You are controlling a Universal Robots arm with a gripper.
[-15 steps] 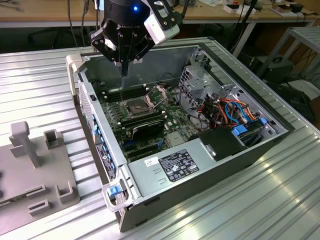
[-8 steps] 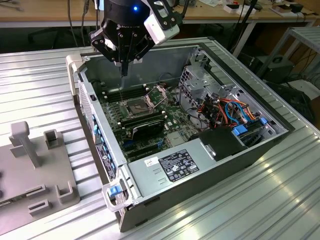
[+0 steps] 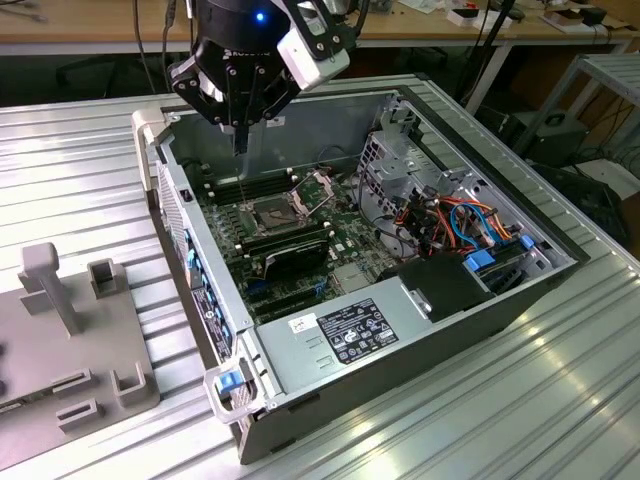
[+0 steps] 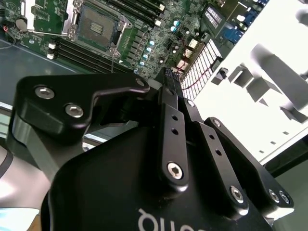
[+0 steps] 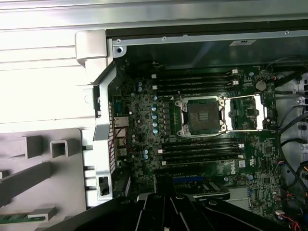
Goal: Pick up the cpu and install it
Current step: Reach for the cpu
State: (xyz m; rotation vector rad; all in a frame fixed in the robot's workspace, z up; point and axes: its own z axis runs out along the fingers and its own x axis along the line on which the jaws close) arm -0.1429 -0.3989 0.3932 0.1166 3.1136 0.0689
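Closest to your second wrist camera is the hand [image 4: 172, 84], its black links running out toward the motherboard [image 4: 144, 38] below.

The main risk, as I judge it, is the socket [image 5: 202, 118]. Its bed looks dark and bare, so the contacts seem to be exposed. If a chip comes down tilted or off-square, or a fingertip brushes that bed, the contacts could bend. The hinged socket frame [image 5: 245, 119] is swung open to one side and stands proud of the board, so a low pass from that side could snag it. The long memory sticks [image 5: 199, 154] run close along two sides of the socket and leave you little room to drift. In the exterior view the hand [image 3: 240, 135] hangs near the rear wall of the computer case [image 3: 190, 250], so a wide swing there could strike metal.

As for the hand, you can see the fingers [image 4: 169, 125] drawn together to a narrow point, with no gap between them. Nothing is visibly pinched there, and the tips hover above the board without touching anything.

You cannot tell where the cpu lies. The socket appears to be without it. The grey fixture [image 3: 70, 330] on the desk [image 3: 560, 380], at the exterior view's left, gives no clear sign of it either.
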